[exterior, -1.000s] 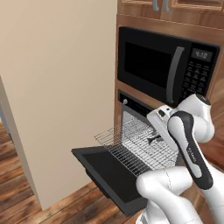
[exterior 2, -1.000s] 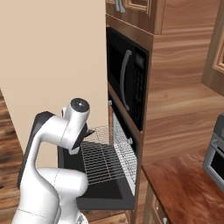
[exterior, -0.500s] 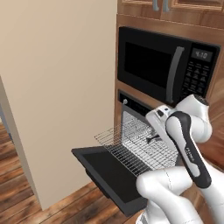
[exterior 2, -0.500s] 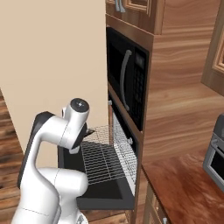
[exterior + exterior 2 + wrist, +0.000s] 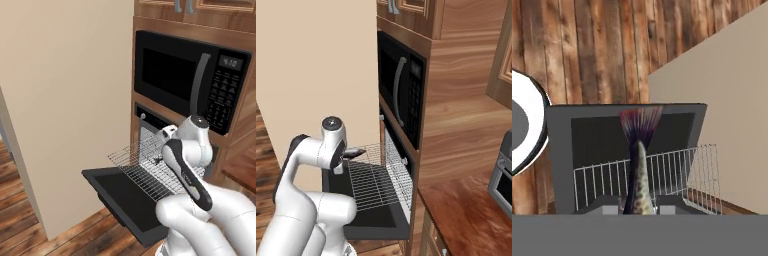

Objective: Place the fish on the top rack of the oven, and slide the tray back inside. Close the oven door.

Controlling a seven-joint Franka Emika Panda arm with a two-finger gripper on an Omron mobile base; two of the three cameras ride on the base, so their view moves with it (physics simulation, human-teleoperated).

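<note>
While the hand [image 5: 638, 207] grips the fish [image 5: 638, 180], the microwave [image 5: 192, 85] clock's digits are readable.

The light was even and soft across all three views, with no lamp or window to place it. The beige wall panel [image 5: 65, 100] was flatly lit, without a hot spot. The microwave [image 5: 185, 80] kept a dull sheen on its black door and no hard glare. The oven door [image 5: 127, 197] read as matte dark grey, and the shade beneath it was faint. The rack [image 5: 373, 177] wires looked thin and slightly jagged. The hand view was soft, the fish [image 5: 638, 175] blurred near the lens. Straight edges stayed straight out to the frame borders.
</note>
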